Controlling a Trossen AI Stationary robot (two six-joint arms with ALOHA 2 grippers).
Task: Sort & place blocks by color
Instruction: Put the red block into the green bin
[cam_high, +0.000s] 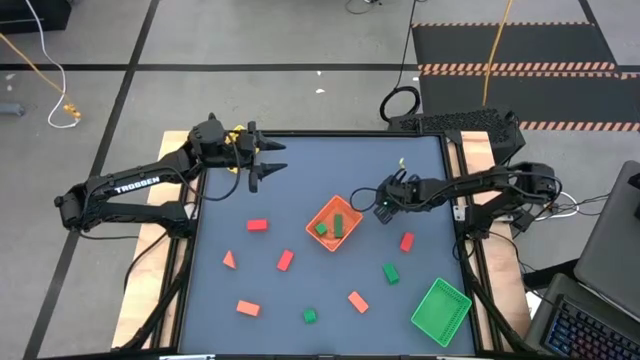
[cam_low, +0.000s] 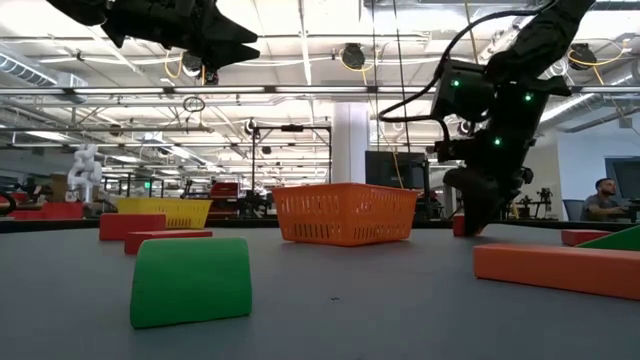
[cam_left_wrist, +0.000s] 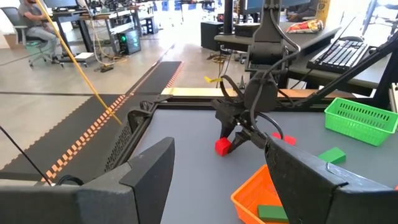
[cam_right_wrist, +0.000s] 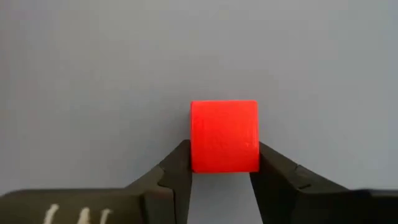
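My right gripper (cam_right_wrist: 224, 168) is shut on a red cube (cam_right_wrist: 224, 134). In the high view it (cam_high: 383, 202) stands just right of the orange tray (cam_high: 322, 213), which holds two green blocks (cam_high: 337, 224). The left wrist view shows the cube (cam_left_wrist: 222, 146) low over the table, and the low view shows the gripper (cam_low: 470, 215) pointing down. My left gripper (cam_high: 272, 160) hovers open and high near the far left corner. Several red blocks (cam_high: 285, 260) and two green ones (cam_high: 390, 272) lie loose on the near half of the table. My right gripper pinches the red cube by two opposite side faces (cam_right_wrist: 194, 155), one finger on each. The cube sticks out beyond the fingertips (cam_right_wrist: 270, 163). The fingers come from above, pointing down. Whether the cube rests on the table or hangs just above it, I cannot tell.
A green tray (cam_high: 440, 310) sits at the near right corner. A yellow tray (cam_low: 165, 210) stands far off under the left arm. A red block (cam_high: 406, 241) lies near the right gripper. Bare table lies between the orange tray and the left arm.
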